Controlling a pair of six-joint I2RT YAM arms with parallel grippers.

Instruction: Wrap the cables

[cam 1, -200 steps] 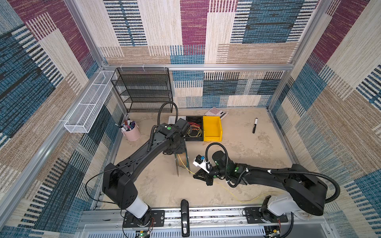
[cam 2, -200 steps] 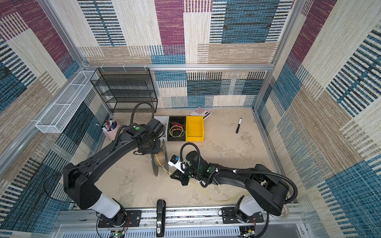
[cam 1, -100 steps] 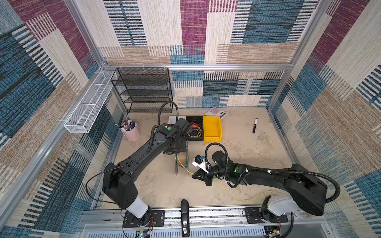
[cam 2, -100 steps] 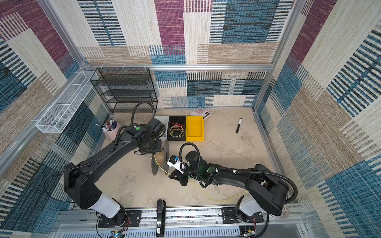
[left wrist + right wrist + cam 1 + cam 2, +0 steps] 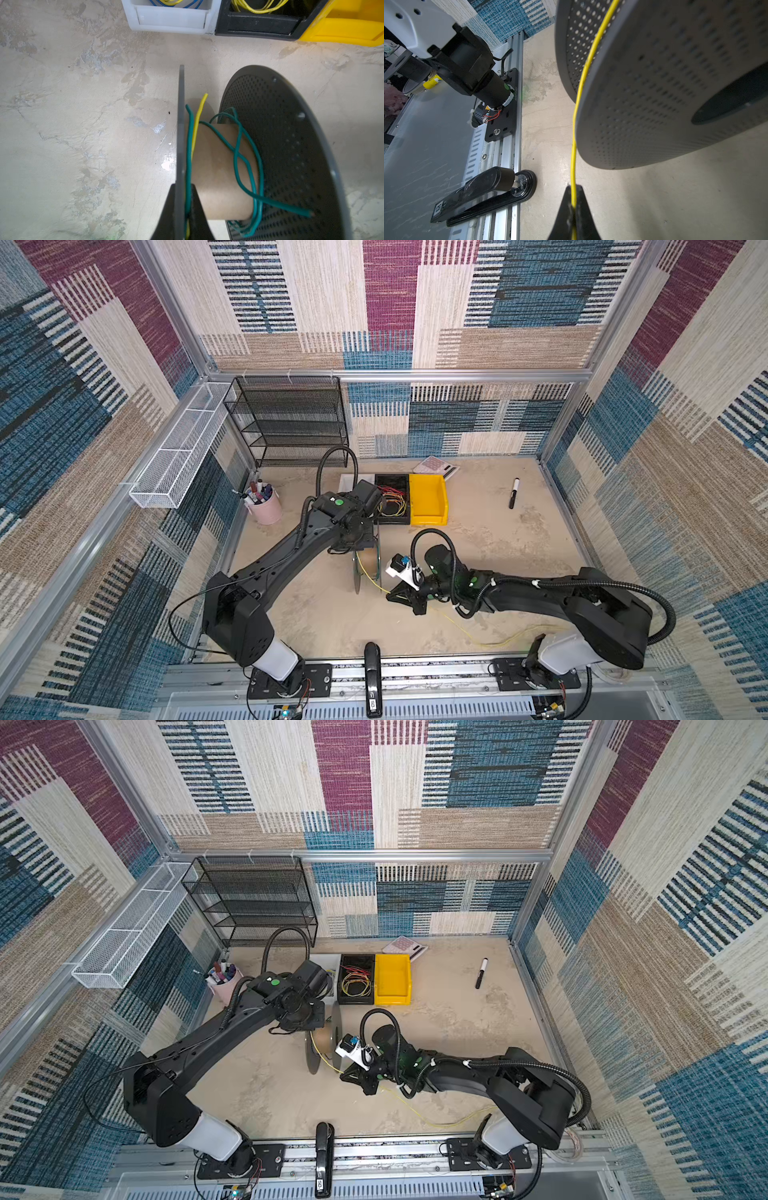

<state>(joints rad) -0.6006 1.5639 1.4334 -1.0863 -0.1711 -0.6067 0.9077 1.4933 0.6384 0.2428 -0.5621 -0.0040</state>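
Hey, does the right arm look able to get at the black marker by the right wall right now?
Probably not yet: the right gripper is shut on the yellow wire leading to the spool, so it would have to let go. Otherwise the table toward the marker looks free of obstacles.

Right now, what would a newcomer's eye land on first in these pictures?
The grey spool standing on edge mid-table draws the eye first, with the left gripper shut on one flange. Beside it, the right gripper pinches the yellow wire that runs onto the spool. At the back, the yellow bin stands out beside the black bin.
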